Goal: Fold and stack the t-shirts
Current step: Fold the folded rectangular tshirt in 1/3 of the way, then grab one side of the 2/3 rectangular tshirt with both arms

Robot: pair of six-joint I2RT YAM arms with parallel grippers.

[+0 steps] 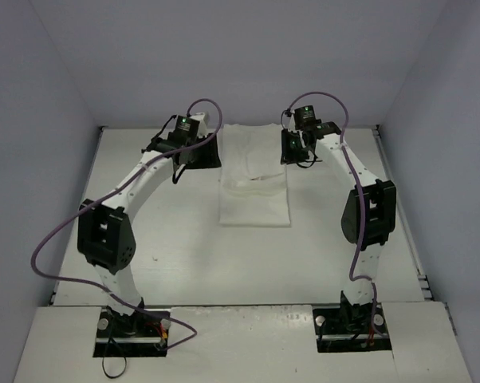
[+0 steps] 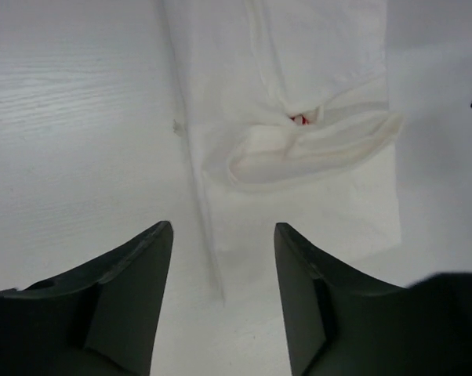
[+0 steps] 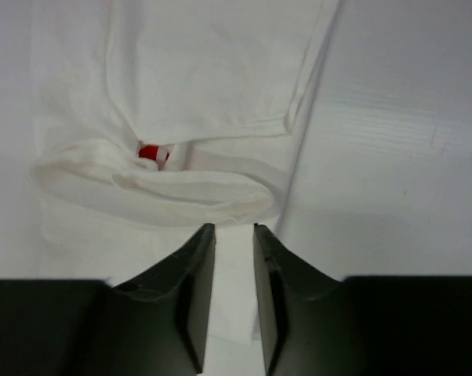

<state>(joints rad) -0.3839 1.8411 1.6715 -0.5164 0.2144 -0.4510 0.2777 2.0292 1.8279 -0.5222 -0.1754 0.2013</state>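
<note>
The left fingers (image 2: 130, 274) stand wide apart and the right fingers (image 3: 190, 274) barely apart, both empty above the white cotton t-shirt (image 1: 254, 199), a folded strip on the white bench (image 1: 184, 239) between our arms. We judge it light, limp and easily rumpled, so we would pinch its layered edge at the corners.

white-and-black left arm (image 1: 144, 177) reaches forward, elbow bowed outward | black two-finger left gripper (image 2: 223, 231) tips down, jaws spread wide, empty | white-and-black right arm (image 1: 353, 163) mirrors it | black two-finger right gripper (image 3: 234, 229) jaws barely parted, empty
</note>
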